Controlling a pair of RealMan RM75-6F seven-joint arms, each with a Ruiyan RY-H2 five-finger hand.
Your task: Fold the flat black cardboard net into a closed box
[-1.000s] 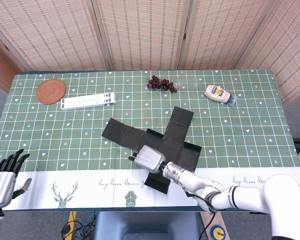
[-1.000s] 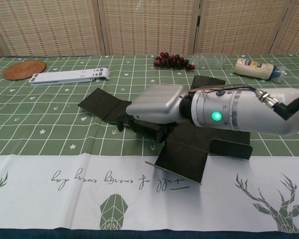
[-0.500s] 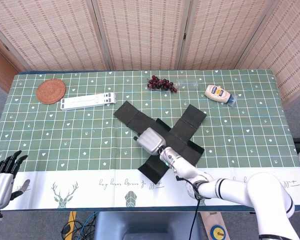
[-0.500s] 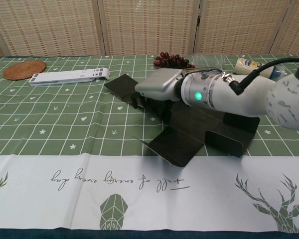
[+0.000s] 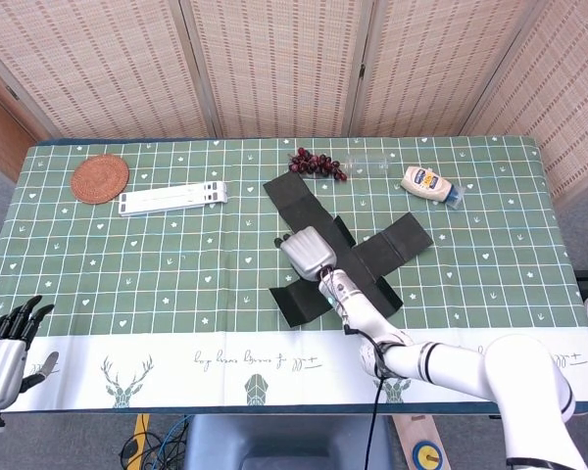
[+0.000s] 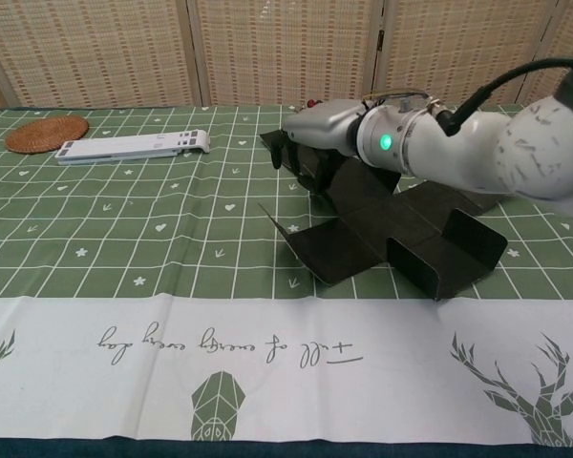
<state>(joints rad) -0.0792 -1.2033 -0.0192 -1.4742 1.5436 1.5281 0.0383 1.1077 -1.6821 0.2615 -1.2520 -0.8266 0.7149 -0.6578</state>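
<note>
The black cardboard net (image 5: 394,243) lies as a cross at the middle of the green tablecloth. In the chest view two panels of the net (image 6: 387,224) are bent upward at the near right and near left. My right hand (image 5: 309,253) lies palm down on the net's centre, its dark fingers (image 6: 279,153) curled down onto the far-left arm of the cross. Whether it grips a panel or only presses on it is hidden under the palm (image 6: 323,135). My left hand (image 5: 7,343) hangs off the table's near-left corner with fingers apart and nothing in it.
Along the back stand a woven coaster (image 5: 99,178), a white folding stand (image 5: 172,198), a bunch of grapes (image 5: 317,164), a clear bottle (image 5: 374,164) and a mayonnaise bottle (image 5: 429,183). A white printed strip (image 6: 267,363) runs along the near edge.
My right hand has moved from the near edge toward the back of the table. The net turned clockwise and slid back with it. The left hand stayed put.
</note>
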